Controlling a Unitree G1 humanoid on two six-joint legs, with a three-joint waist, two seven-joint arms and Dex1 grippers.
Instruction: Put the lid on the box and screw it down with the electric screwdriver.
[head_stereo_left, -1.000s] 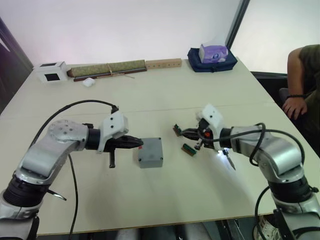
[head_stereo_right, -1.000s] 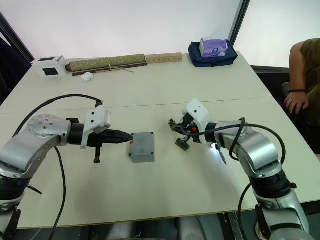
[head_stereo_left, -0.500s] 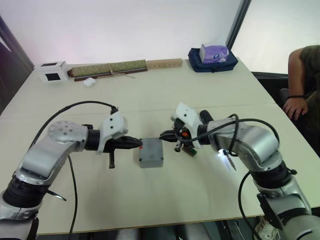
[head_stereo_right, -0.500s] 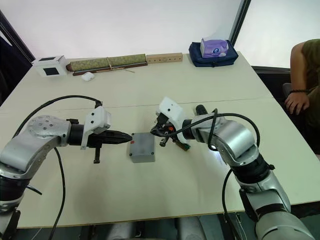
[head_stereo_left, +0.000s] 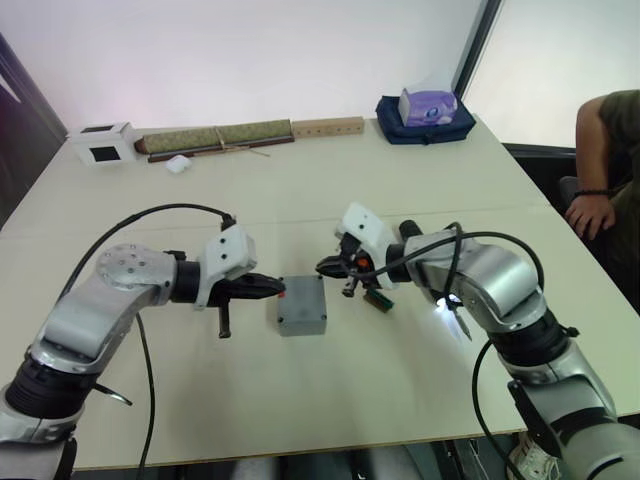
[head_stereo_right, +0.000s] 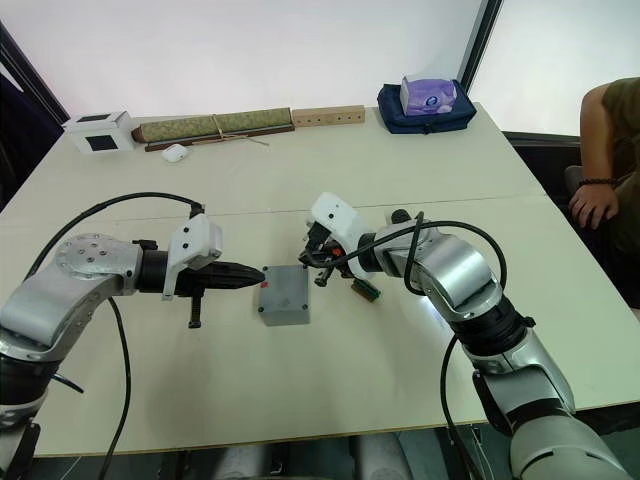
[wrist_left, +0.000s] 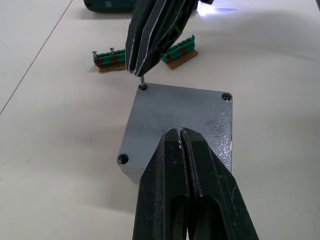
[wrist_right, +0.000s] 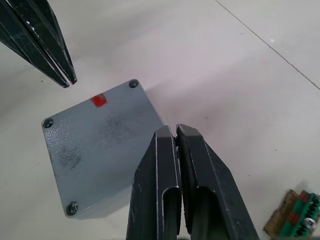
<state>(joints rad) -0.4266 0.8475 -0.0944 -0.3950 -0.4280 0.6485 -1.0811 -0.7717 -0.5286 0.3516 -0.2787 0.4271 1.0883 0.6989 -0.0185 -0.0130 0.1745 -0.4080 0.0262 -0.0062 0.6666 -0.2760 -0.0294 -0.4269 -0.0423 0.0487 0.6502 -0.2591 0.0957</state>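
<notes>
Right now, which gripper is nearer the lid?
Right, narrowly. The right gripper holds a small screw over the lid's far corner hole, nearly touching it. The left gripper is shut, its tips just off the lid's edge by the red mark.

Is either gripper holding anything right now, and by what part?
The right gripper pinches a small screw by its upper end, its tip at a corner hole of the lid. The left gripper is shut on nothing.
</notes>
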